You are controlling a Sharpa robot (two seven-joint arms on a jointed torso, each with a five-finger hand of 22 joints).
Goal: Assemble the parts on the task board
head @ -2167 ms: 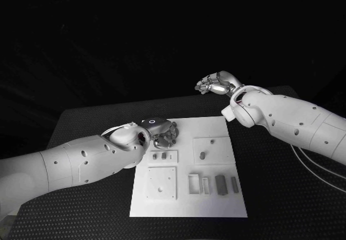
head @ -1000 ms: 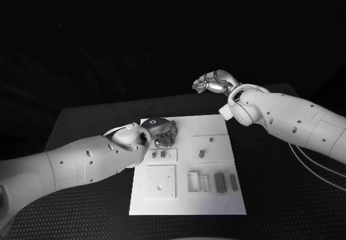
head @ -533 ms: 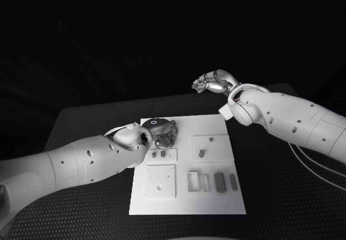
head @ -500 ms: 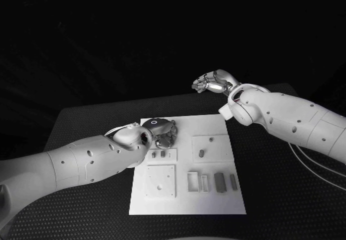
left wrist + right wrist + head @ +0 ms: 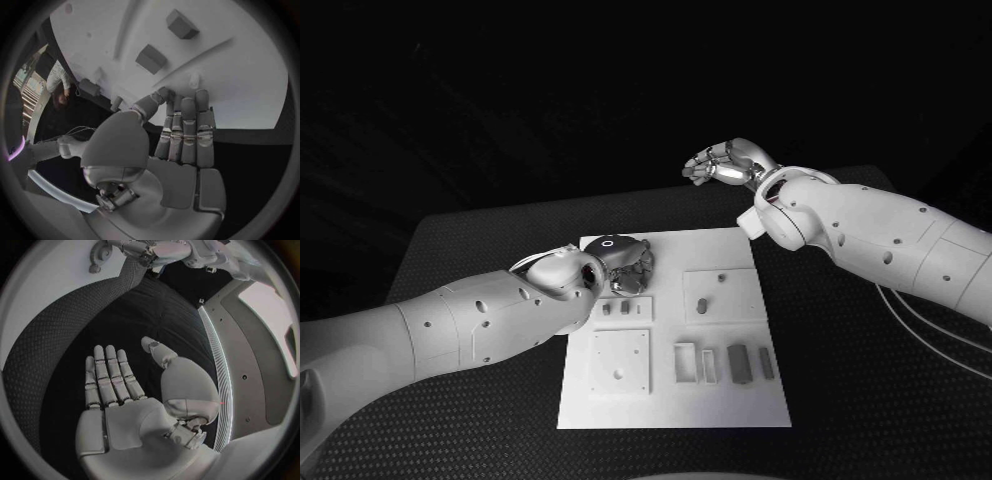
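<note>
- Little has shifted: the left hand (image 5: 626, 268) has crept slightly along the far-left corner of the task board (image 5: 668, 410), fingers curled and close together, holding nothing; no part looks newly placed.
- Grey parts (image 5: 738, 364) lie near the board's right side.
- Right hand (image 5: 723, 164) hovers beyond the black table (image 5: 473, 250), fingers apart, empty.

White task board (image 5: 672, 400) bearing grey parts (image 5: 738, 364); black dotted-weave table (image 5: 473, 250); white arms, silver left hand (image 5: 625, 266) and right hand (image 5: 723, 164).
</note>
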